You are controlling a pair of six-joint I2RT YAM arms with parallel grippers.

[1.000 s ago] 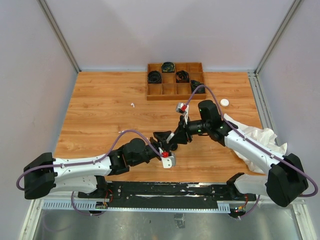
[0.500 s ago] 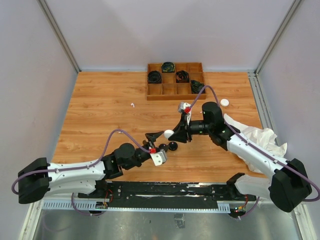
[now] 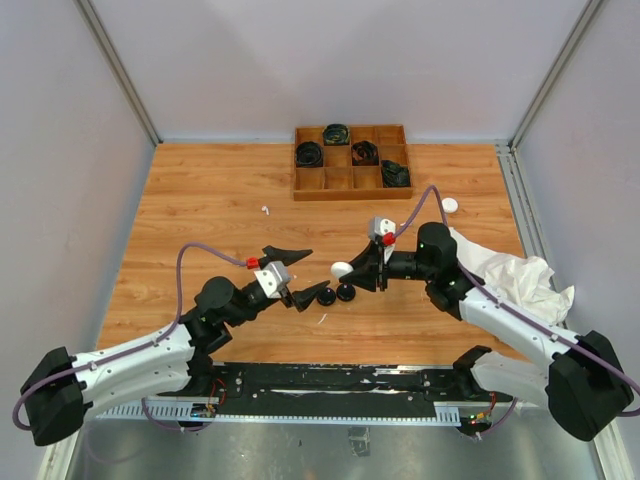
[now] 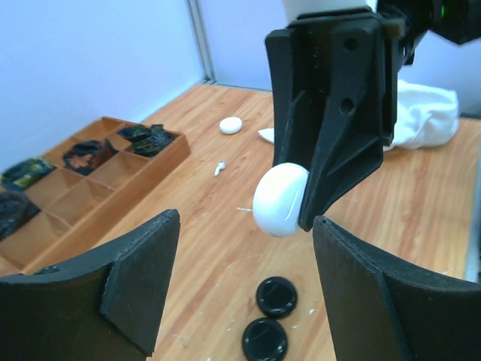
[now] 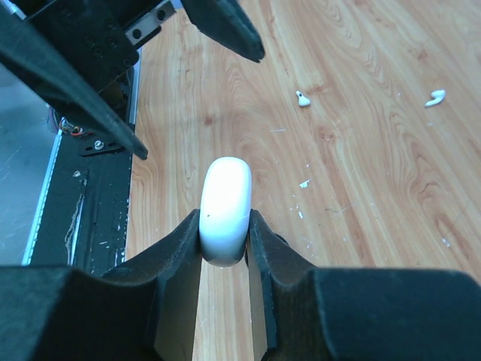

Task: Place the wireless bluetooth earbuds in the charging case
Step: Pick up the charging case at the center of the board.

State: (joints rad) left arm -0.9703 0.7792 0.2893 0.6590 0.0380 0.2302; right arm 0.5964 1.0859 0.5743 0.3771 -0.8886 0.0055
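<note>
Charging case (image 5: 227, 188), white, pinched by right hand (image 5: 225, 222), left hand (image 4: 245, 252) spread nearby

Bright, even, diffuse light falls from overhead on the light-brown wooden tabletop (image 3: 200, 200); shadows under the arms are soft and faint, and the top view is sharp edge to edge. In both wrist views the near black gripper fingers (image 4: 128, 289) (image 5: 176, 282) sit blurred and dark, their surface detail lost. The glossy white oval charging case (image 5: 225, 203) reads nearly blown-out, while the wood grain behind it is crisp.
</note>
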